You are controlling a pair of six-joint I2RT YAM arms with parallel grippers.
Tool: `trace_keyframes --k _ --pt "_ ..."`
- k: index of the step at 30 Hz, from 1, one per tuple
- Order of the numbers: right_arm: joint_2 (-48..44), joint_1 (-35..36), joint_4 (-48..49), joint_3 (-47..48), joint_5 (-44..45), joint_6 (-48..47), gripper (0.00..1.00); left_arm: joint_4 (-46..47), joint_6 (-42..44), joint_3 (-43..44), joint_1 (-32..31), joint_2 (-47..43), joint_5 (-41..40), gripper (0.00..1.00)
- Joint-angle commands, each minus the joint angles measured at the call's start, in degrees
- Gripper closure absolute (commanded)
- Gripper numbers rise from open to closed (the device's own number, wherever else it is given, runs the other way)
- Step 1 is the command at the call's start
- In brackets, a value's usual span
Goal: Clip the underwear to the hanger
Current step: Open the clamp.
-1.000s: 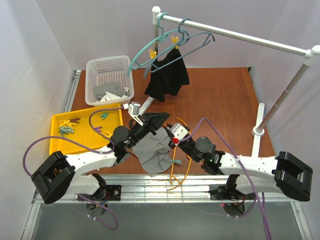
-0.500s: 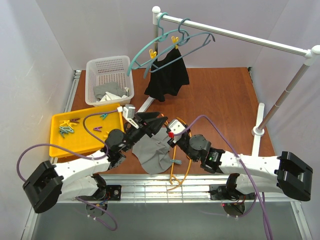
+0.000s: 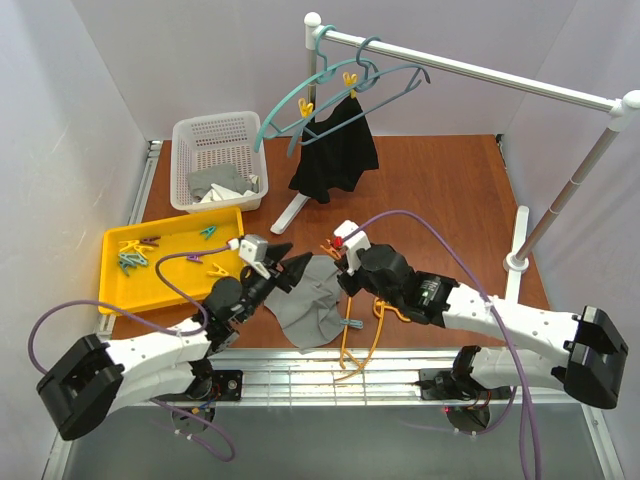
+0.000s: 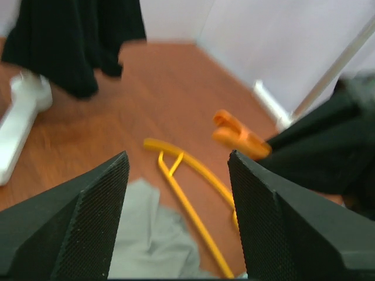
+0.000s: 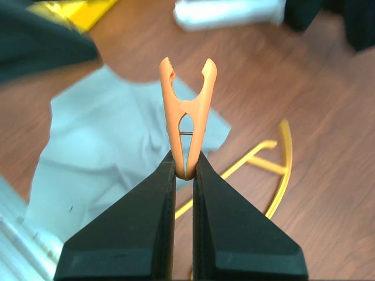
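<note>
Right hand [image 5: 184, 171] clamped on orange clothespin [image 5: 186, 114]. Top view: underwear [image 3: 312, 305] at its 7 o'clock, hanger [image 3: 346, 345] at 6. Left hand [image 4: 177, 165] agape, empty.

the underwear [image 4: 153, 243] is cut off at the bottom edge.

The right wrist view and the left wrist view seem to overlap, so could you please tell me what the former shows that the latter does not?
Only the right wrist view: a corner of the yellow tray and the metal rail at the table's near edge. Only the left wrist view: the white wall. Both: the left hand, the right hand holding the orange clip, the grey underwear and the yellow hanger.
</note>
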Motion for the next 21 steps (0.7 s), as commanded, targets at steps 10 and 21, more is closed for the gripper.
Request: trace_keyframes --k 10,21 --pt "3.6 -17.4 -26.3 5.8 -35.4 12.9 0.99 -13.0 9.4 11.0 -7.9 21.2 5.1 0.47" --pt "6.4 -26.3 -32.3 4.4 -50.6 9.1 0.99 -28.5 6.4 25.2 -12.7 37.2 4.9 0.47"
